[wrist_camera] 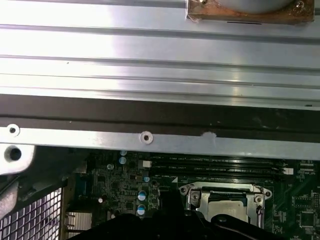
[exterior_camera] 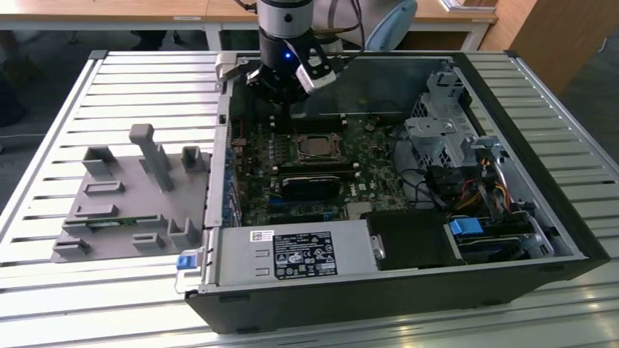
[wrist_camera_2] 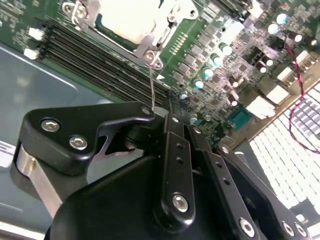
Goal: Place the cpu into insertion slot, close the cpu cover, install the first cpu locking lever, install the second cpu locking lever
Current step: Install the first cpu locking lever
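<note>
Cpu (wrist_camera_2: 132, 20) lies flat, pale metal top up, seated in the insertion slot (exterior_camera: 298, 148) mid-way across the computer case (exterior_camera: 406, 297). It is square, so no long axis; its edges run parallel to the long black memory slots (wrist_camera_2: 100, 60) beside it. Cpu cover (wrist_camera_2: 167, 35), a thin shiny metal frame with an open window, lies down flat around the chip; in the first wrist view the same frame (wrist_camera: 225, 189) rims the chip (wrist_camera: 227, 207).

A thin bare-wire locking lever (wrist_camera_2: 152, 85) runs straight from the cover's corner to the gripper (wrist_camera_2: 174, 111), its long axis pointing away from the slot towards the case's far wall. Gripper is matte black with silver screws, fingers pressed together; the lever's end meets its tip, can't tell if pinched. In the exterior view the gripper (exterior_camera: 280, 98) hangs inside the case by the far wall.

Green circuit board (wrist_camera_2: 225, 30) is studded with small round capacitors. A grey plastic fixture (exterior_camera: 130, 192) sits outside the case, at the exterior view's left, on a ribbed metal table (exterior_camera: 97, 87).
</note>
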Available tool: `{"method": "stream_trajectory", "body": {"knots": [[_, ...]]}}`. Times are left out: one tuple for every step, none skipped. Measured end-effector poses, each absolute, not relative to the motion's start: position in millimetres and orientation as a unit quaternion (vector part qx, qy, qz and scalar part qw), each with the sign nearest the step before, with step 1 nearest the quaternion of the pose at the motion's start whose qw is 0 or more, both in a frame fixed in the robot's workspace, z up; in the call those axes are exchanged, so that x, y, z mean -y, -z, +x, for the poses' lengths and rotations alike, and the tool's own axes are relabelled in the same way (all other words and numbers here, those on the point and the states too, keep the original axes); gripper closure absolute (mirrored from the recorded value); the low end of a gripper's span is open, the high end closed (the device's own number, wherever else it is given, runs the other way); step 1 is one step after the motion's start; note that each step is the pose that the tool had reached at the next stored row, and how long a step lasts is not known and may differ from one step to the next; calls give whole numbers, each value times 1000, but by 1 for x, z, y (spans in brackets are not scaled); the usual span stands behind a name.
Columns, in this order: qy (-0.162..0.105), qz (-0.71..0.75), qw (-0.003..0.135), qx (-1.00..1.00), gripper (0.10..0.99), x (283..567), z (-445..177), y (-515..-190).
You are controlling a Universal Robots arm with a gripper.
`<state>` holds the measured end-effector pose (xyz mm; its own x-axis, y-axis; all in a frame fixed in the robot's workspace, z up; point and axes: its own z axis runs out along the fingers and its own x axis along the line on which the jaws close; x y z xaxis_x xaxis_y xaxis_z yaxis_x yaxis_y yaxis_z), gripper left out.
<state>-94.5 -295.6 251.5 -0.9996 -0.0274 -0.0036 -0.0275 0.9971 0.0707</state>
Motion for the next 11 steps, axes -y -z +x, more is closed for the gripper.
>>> {"method": "stream_trajectory", "body": {"knots": [[-35,-14,1,-999,980,296,-92,-251],[-35,-14,1,-999,980,295,-89,-251],[-35,-14,1,-999,980,295,-86,-251],[-35,-14,1,-999,980,295,-83,-251],[-35,-14,1,-999,980,295,-80,-251],[-35,-14,1,-999,980,295,-77,-251],[-35,-14,1,-999,980,295,-73,-251],[-35,-14,1,-999,980,295,-69,-251],[-35,-14,1,-999,980,294,-65,-251],[-35,-14,1,-999,980,294,-60,-250],[-35,-14,1,-999,980,294,-56,-250]]}}
